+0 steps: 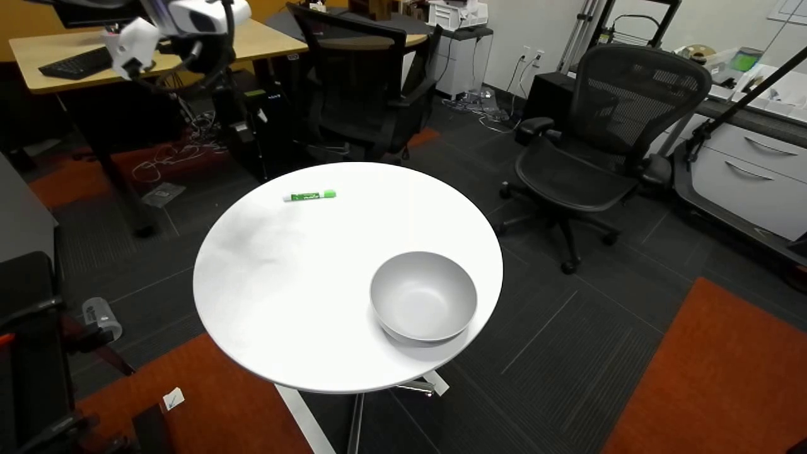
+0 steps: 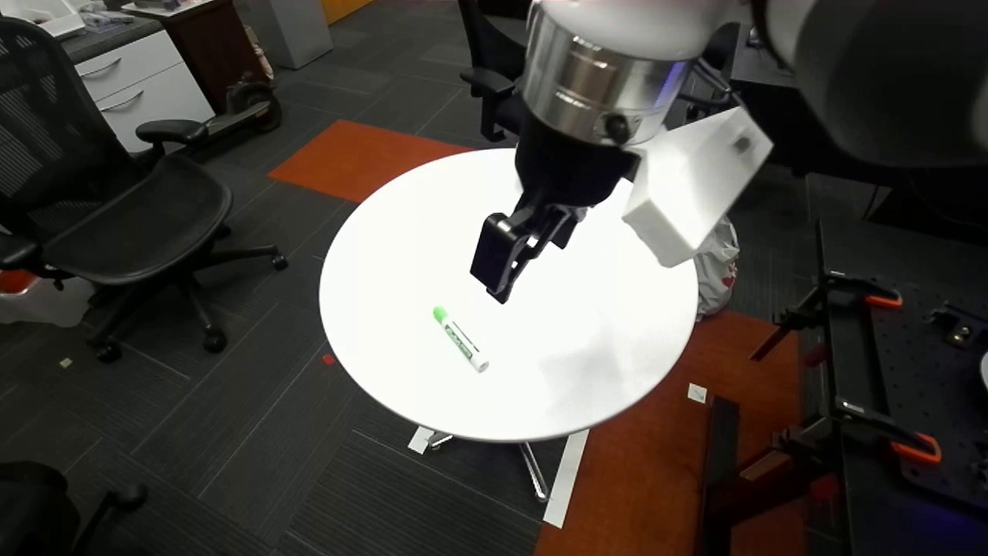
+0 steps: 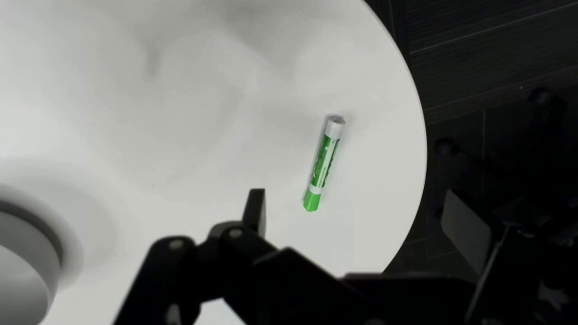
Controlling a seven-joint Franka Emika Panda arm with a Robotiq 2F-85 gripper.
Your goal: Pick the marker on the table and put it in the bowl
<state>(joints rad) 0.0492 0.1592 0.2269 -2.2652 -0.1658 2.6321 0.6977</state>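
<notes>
The round white table (image 1: 284, 315) carries a grey bowl (image 1: 423, 297) and a green marker (image 1: 309, 196).

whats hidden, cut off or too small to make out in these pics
In the wrist view, the bowl is partly cut off by the left edge.
In an exterior view, the bowl cannot be made out behind the arm and gripper.
In both exterior views, fine print on the marker is too small to read.

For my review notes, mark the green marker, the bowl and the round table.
Green marker (image 3: 322, 162): wrist view, middle of its barrel.
Bowl (image 1: 423, 297): in an exterior view, on its inside bottom.
Round table (image 1: 337, 271): in an exterior view, on its white top.
</notes>
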